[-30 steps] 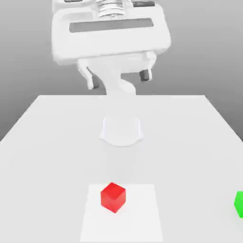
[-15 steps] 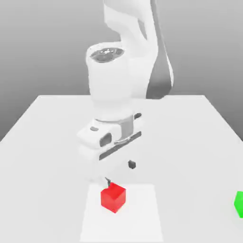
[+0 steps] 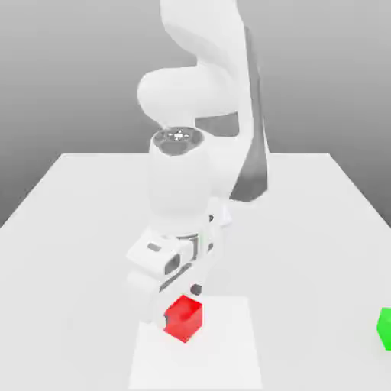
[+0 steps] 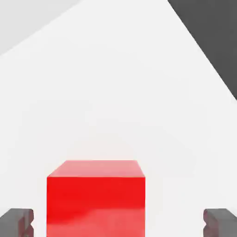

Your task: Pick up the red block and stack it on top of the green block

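Hovering right over the red block (image 4: 96, 198), the gripper (image 4: 118, 222) has its fingers (image 4: 16, 221) spread wide apart, one dark tip on each side of the cube with clear white table (image 3: 305, 229) showing in both gaps. That is the relation everything turns on: the block sits well off centre between the fingers, nothing touching it yet. It looks much closer to one tip than the other in the hand view, so I'd judge a small sideways correction might help, though closing would probably centre it anyway. No long axis to worry about, it's a cube, and its faces look lined up flat to the pads.

Over in the exterior view the hand is down low at the red block, which rests on a paler square patch (image 3: 229, 351) of the table. The green block (image 3: 386, 328) waits well off to one side, at the exterior view's right edge, cut off by the frame, so its full shape can't be read.

Hard to call from here: how far down the tips reach along the cube's sides. Only the fingertips show clearly in the exterior view, and the hand view crops the cube's base and the fingertips.
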Available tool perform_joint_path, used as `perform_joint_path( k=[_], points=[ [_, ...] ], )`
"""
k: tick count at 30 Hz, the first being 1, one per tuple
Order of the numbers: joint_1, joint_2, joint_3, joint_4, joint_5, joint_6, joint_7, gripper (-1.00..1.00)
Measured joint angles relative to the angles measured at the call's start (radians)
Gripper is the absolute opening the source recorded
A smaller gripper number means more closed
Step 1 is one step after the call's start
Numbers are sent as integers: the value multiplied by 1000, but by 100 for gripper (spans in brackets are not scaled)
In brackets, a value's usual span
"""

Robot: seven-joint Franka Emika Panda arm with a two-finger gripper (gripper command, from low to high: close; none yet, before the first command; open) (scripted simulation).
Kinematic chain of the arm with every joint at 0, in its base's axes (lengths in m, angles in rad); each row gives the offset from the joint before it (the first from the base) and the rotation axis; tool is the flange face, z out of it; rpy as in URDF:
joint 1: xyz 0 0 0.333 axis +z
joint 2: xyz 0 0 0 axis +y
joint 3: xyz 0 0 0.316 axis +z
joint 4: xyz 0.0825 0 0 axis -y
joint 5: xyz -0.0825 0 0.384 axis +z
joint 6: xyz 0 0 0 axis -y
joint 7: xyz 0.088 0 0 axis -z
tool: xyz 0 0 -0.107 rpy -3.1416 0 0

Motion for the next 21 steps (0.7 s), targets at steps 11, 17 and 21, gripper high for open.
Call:
perform_joint_path(
  k=[11, 17, 21],
  points=[
    [-65, 66, 85, 4, 80, 49, -56, -100],
    [-4, -30, -8, -3, -53, -23, 38, -100],
    [10, -93, -42, -12, -132, -72, 96, -100]
  ],
)
